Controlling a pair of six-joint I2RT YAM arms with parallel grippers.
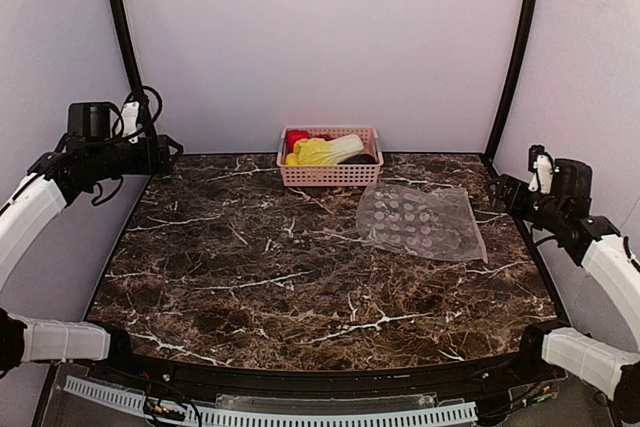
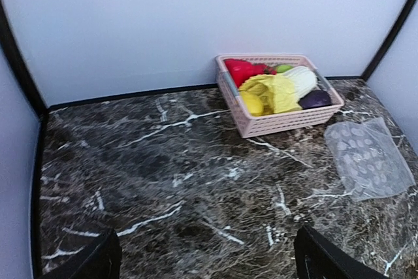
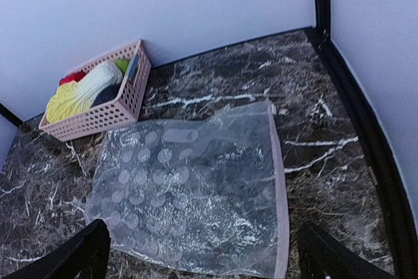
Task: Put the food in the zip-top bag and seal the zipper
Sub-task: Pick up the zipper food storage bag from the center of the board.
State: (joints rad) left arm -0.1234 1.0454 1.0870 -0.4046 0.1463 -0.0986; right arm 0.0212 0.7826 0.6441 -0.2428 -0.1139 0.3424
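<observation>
Clear zip-top bag [image 1: 422, 222] is lying flat right ahead of the right gripper [image 1: 500, 190], far from the left gripper [image 1: 172, 151]. Both are hanging with jaws spread wide, gripping nothing.

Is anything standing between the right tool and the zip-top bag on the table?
Nothing visible does. The zip-top bag lies flat on the table, apart from the pink basket, which sits farther back and to the left. Only bare marble lies between the bag and the open right tool.
</observation>
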